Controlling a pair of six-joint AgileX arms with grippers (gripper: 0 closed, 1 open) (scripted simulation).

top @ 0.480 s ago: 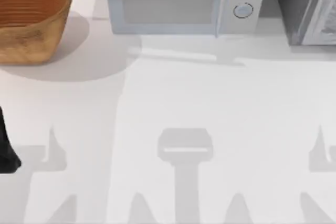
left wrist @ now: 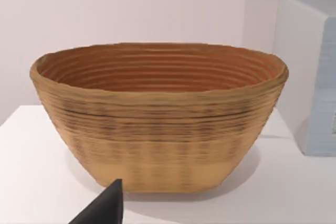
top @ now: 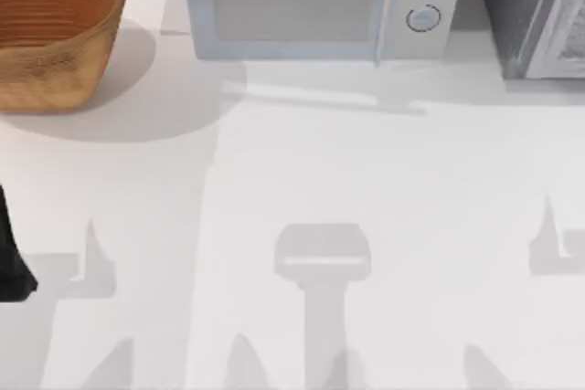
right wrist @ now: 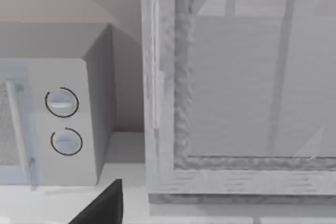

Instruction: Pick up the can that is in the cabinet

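Top view: the shadow cast near the table's (top: 302,162) right edge lies slightly farther left and higher than half a second earlier, and the shadows along the near edge have shifted too, which suggests that the right arm has begun to move; the basket (top: 55,29), the microwave (top: 315,6) and the cabinet (top: 535,11) stand exactly where they stood. The cabinet occupies the far right corner of the table, just beside the microwave, with its pale framed door panel (right wrist: 247,82) facing the arms. Right wrist view: the camera looks straight at this door, which appears closed, so the can cannot be seen; by the task sentence it lies inside. A dark fingertip of the right gripper (right wrist: 105,205) juts into the lower edge of that view, well short of the door; whether the fingers are spread or closed cannot be told. Left wrist view: the basket fills the scene, with a dark fingertip of the left gripper (left wrist: 105,208) before it; its finger state likewise cannot be told, and the left arm (top: 11,258) sits at the table's left edge, apparently idle. Judgement: the task is at its opening approach, and the door must probably be opened before any grasp.
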